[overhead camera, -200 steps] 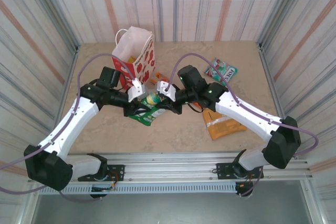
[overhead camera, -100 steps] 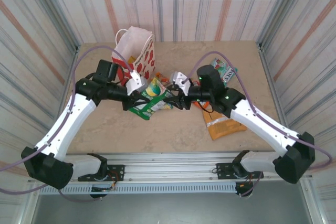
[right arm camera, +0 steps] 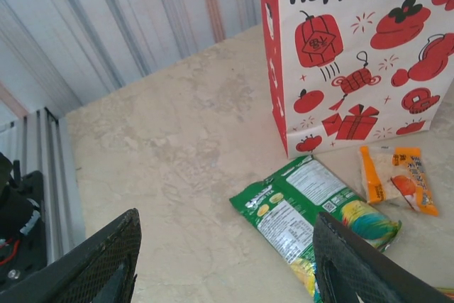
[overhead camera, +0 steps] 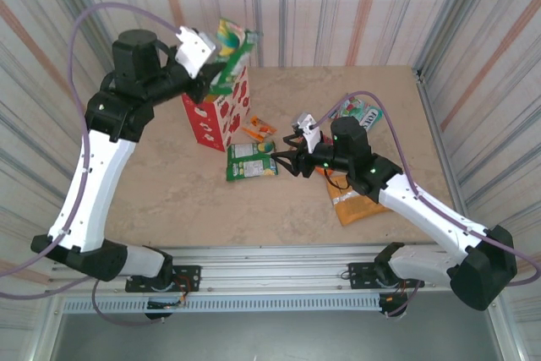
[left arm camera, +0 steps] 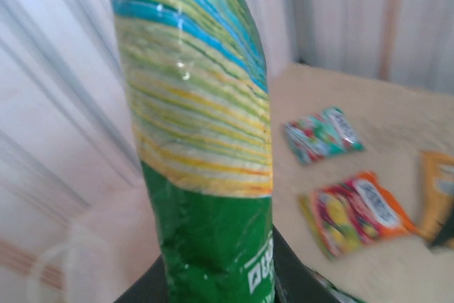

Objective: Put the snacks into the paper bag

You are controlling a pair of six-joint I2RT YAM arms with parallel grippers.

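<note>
Striped walls [overhead camera: 338,6] stand around the beige surface [overhead camera: 169,200]. On it the paper bag [overhead camera: 218,112] stands upright at the back left; what is in it I cannot tell. The left claw [overhead camera: 211,69] holds one green packet [overhead camera: 235,40] just above the bag's mouth. The right claw [overhead camera: 292,155] is wide, gripping nothing, beside the second green packet [overhead camera: 251,160] (lying flat). The top view also counts one small orange packet [overhead camera: 259,129], one teal packet [overhead camera: 359,114] and one orange packet [overhead camera: 359,206]; the left wrist view adds a red-yellow packet [left arm camera: 355,211].

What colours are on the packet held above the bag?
Green below, yellow and blue stripes above; the packet shows best in the left wrist view.
</note>
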